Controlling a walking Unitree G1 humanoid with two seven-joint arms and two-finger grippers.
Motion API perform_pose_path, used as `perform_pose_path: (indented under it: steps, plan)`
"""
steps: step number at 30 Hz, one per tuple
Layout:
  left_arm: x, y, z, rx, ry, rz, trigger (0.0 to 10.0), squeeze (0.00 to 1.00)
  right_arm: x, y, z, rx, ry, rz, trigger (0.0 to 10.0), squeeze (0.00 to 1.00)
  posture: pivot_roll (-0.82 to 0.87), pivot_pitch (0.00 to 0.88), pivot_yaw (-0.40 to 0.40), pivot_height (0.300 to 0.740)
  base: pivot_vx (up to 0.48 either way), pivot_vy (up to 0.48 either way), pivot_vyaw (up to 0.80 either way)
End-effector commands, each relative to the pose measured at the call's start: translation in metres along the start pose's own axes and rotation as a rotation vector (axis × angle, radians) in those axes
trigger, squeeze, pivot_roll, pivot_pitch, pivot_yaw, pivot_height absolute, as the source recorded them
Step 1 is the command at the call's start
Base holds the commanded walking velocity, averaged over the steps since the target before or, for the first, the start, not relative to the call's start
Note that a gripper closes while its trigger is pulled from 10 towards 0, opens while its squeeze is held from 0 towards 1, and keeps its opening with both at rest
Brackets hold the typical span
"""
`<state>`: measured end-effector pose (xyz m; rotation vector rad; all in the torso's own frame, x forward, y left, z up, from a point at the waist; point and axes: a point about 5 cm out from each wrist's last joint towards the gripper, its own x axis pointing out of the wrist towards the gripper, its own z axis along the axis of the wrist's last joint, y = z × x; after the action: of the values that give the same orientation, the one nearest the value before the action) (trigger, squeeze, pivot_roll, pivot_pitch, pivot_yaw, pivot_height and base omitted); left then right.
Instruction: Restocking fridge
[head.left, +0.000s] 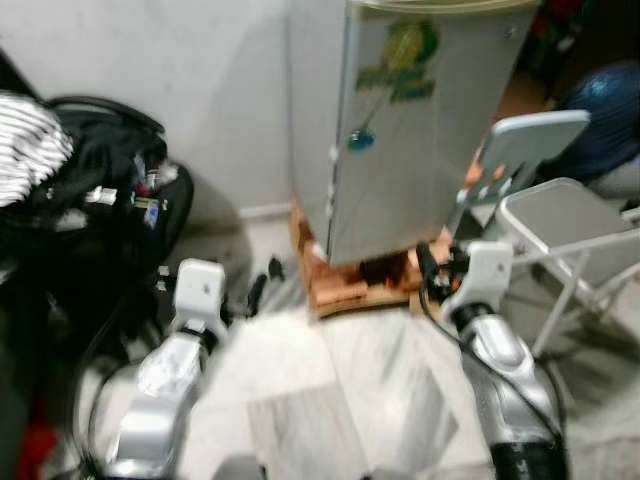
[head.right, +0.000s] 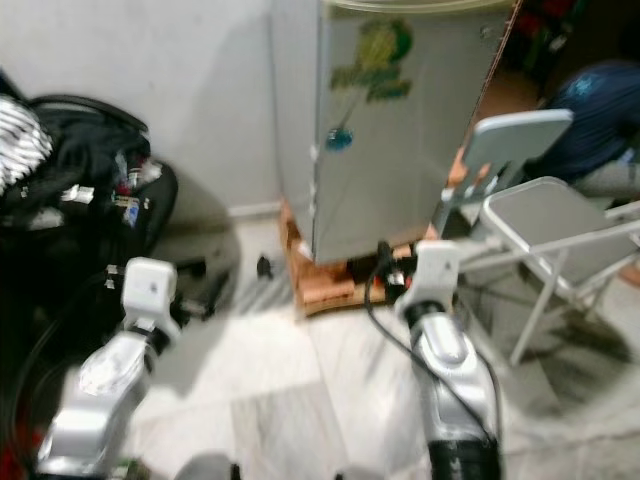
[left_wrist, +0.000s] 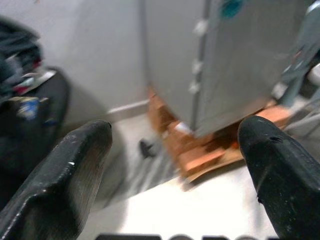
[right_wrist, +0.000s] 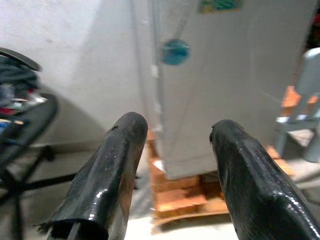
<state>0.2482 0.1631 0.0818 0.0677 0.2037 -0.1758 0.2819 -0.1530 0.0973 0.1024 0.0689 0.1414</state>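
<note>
Ahead of us the small grey fridge (head.left: 415, 130) stands with its door shut, raised on a wooden pallet (head.left: 345, 280) that juts out onto the floor. On our right a grey folding chair (head.left: 560, 225) crowds the fridge's side, touching or nearly so. On our left a black chair piled with clothes and bags (head.left: 95, 200) fills the corner. Between these lies open pale tiled floor (head.left: 320, 390), a free lane to the door.
</note>
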Motion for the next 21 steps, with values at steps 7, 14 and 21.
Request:
perform_pose_path:
  steps: [7, 14, 21]
  plan:
    - [0.0042, -0.0063, 0.0114, 0.015, -0.064, -0.024, 10.0, 0.00, -0.0021, -0.0096, 0.0049, -0.024, -0.016, -0.032, 10.0, 0.00, 0.09, 0.016, -0.019, 0.740, 0.200, 0.396, -0.14]
    - [0.0047, -0.0067, 0.0112, 0.006, -0.062, -0.022, 10.0, 0.00, -0.0023, -0.0097, 0.0053, -0.028, -0.020, -0.037, 10.0, 0.00, 0.09, 0.016, -0.020, 0.740, 0.278, 0.084, 0.00]
    - [0.0043, -0.0102, 0.0137, 0.048, -0.081, -0.051, 10.0, 0.00, -0.0007, -0.0110, 0.0077, -0.033, -0.028, -0.041, 10.0, 0.00, 0.10, 0.015, -0.023, 0.740, 0.382, 0.193, 0.00]
